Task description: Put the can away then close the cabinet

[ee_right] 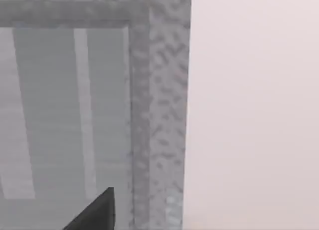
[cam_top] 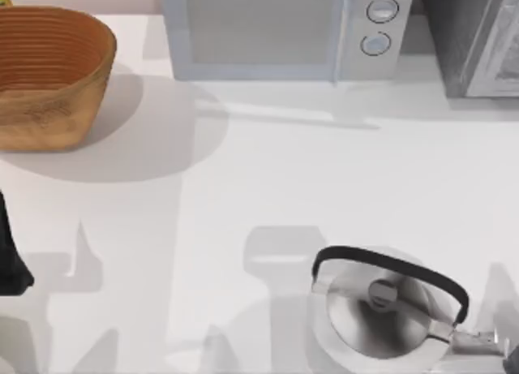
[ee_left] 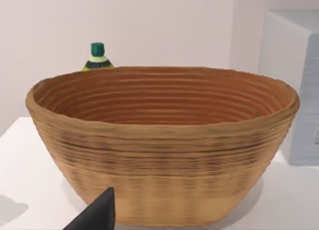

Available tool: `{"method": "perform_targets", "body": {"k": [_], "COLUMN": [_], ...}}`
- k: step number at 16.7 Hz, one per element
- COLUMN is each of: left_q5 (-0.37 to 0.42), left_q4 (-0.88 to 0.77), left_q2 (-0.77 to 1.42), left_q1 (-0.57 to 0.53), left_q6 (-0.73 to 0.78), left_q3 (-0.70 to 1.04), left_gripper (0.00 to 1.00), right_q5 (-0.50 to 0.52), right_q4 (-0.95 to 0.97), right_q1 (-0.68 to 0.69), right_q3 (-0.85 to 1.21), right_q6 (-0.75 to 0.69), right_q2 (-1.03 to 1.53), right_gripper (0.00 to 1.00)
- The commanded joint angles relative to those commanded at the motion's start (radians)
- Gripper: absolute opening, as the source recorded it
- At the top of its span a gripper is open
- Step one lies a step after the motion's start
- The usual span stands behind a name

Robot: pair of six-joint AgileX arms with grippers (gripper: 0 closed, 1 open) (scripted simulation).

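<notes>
On white table (cam_top: 268, 179), basket (cam_top: 49, 74), microwave (cam_top: 276, 29), kettle (cam_top: 381, 309), tool states untellable.

Rendered kitchen counter, microwave (cam_top: 280, 32), kettle (cam_top: 381, 307), woven basket (cam_top: 50, 78)

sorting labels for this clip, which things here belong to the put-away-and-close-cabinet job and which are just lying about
Job: cabinet at the back right; right gripper facing it.
Lying about: basket, bottle behind it, microwave, kettle; left gripper facing the basket.
</notes>
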Motion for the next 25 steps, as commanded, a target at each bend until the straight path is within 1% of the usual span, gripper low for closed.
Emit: {"method": "perform_targets", "body": {"k": [6,9,11,13,20,22,25], "left_q5": [0.0,0.0,0.0,0.0,0.0,0.0,0.0], "left_q4": [0.0,0.0,0.0,0.0,0.0,0.0,0.0], "left_q2": [0.0,0.0,0.0,0.0,0.0,0.0,0.0], "left_q1": [0.0,0.0,0.0,0.0,0.0,0.0,0.0], "left_q6": [0.0,0.0,0.0,0.0,0.0,0.0,0.0], "left_q3": [0.0,0.0,0.0,0.0,0.0,0.0,0.0], "left_gripper": [1.0,1.0,1.0,1.0,1.0,1.0,1.0], "right_q5": [-0.005,-0.017,-0.027,-0.033,-0.021,0.03,0.176], "right_q4": [-0.499,-0.682,-0.763,-0.803,-0.807,-0.812,-0.824], "right_q1": [0.001,0.004,0.005,0.005,0.017,0.068,0.212], "right_q3": [0.416,0.579,0.655,0.694,0.702,0.707,0.717], "right_q6": [0.02,-0.001,-0.02,-0.034,-0.035,-0.037,-0.039], "right_q2": [-0.04,-0.049,-0.052,-0.052,-0.048,-0.044,-0.035], "right_gripper": [1.0,1.0,1.0,1.0,1.0,1.0,1.0]}}
